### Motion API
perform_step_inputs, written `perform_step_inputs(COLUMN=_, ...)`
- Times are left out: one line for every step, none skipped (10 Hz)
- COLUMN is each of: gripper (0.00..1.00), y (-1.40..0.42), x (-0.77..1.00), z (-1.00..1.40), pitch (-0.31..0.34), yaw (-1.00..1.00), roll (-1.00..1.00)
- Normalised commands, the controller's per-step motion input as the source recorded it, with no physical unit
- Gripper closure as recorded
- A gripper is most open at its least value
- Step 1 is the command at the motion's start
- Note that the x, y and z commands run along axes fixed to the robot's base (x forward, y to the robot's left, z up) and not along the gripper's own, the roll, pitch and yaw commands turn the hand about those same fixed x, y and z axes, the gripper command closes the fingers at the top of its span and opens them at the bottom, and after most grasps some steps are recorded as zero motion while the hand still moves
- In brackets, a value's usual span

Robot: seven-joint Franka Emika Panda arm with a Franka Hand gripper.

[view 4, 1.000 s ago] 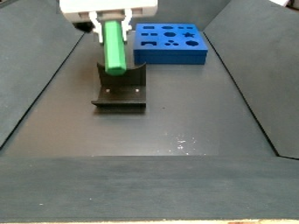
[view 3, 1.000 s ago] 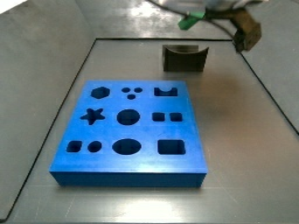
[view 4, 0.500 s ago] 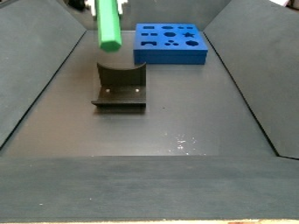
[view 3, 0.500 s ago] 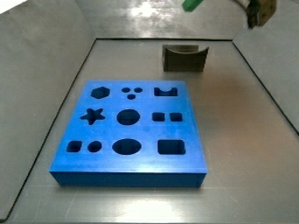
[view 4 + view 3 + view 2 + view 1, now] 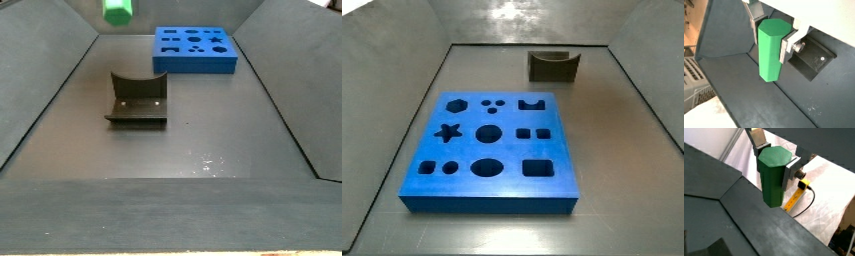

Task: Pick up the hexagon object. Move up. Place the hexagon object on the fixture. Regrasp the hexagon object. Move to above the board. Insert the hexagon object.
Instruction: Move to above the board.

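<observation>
My gripper (image 5: 775,159) is shut on the hexagon object (image 5: 772,178), a bright green hexagonal peg that hangs lengthwise between the silver fingers (image 5: 791,172). Both wrist views show this grip (image 5: 771,36). In a side view only the peg's lower end (image 5: 116,10) shows at the top edge, high above the floor; the gripper itself is out of both side views. The dark fixture (image 5: 136,97) with its U-notch stands empty on the floor and shows in both side views (image 5: 552,66). The blue board (image 5: 492,150) lies flat with its cut-outs empty, and also shows beyond the fixture (image 5: 195,49).
Dark sloping walls (image 5: 54,90) enclose the floor on both sides. A wrist view shows a yellow strip (image 5: 796,195) and a cable outside the enclosure. A dark block (image 5: 814,60) lies below the gripper in a wrist view.
The gripper has risen straight up with the green peg. It has left one side view entirely, and only the peg's lower tip remains in the other.
</observation>
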Motion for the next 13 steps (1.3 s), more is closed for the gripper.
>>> perform_step_inputs(gripper=1.0, y=-0.01, x=0.03, z=0.91, pitch=0.084, yaw=0.05, roll=-0.05)
perform_step_inputs(gripper=1.0, y=-0.01, x=0.03, z=0.76, pitch=0.093, yaw=0.05, roll=-0.05)
perform_step_inputs(gripper=1.0, y=-0.01, x=0.02, z=0.62, pitch=0.097, yaw=0.06, roll=-0.05)
perform_step_inputs(gripper=1.0, y=-0.01, x=0.01, z=0.42, pitch=0.103, yaw=0.06, roll=-0.06)
perform_step_inputs(gripper=1.0, y=-0.01, x=0.01, z=0.28, pitch=0.1, yaw=0.07, roll=-0.06)
perform_step_inputs(gripper=1.0, y=-0.01, x=0.01, z=0.18, pitch=0.098, yaw=0.07, roll=-0.06)
perform_step_inputs(gripper=1.0, y=-1.0, x=-0.6, z=0.09, pitch=-0.061, yaw=-0.1, roll=-1.0)
perform_step_inputs(gripper=1.0, y=-1.0, x=-0.6, z=0.11, pitch=-0.075, yaw=-0.1, roll=-1.0)
perform_step_inputs(gripper=1.0, y=-1.0, x=-0.65, z=0.11, pitch=-0.085, yaw=-0.1, roll=-1.0)
perform_step_inputs(gripper=1.0, y=-1.0, x=-0.66, z=0.09, pitch=-0.093, yaw=-0.1, roll=-1.0)
perform_step_inputs(gripper=1.0, y=-1.0, x=-0.7, z=0.1, pitch=-0.112, yaw=-0.1, roll=-1.0)
perform_step_inputs(gripper=1.0, y=-1.0, x=-0.72, z=0.11, pitch=-0.119, yaw=-0.1, roll=-1.0)
perform_step_inputs(gripper=1.0, y=-1.0, x=-0.78, z=0.1, pitch=-0.132, yaw=-0.1, roll=-1.0)
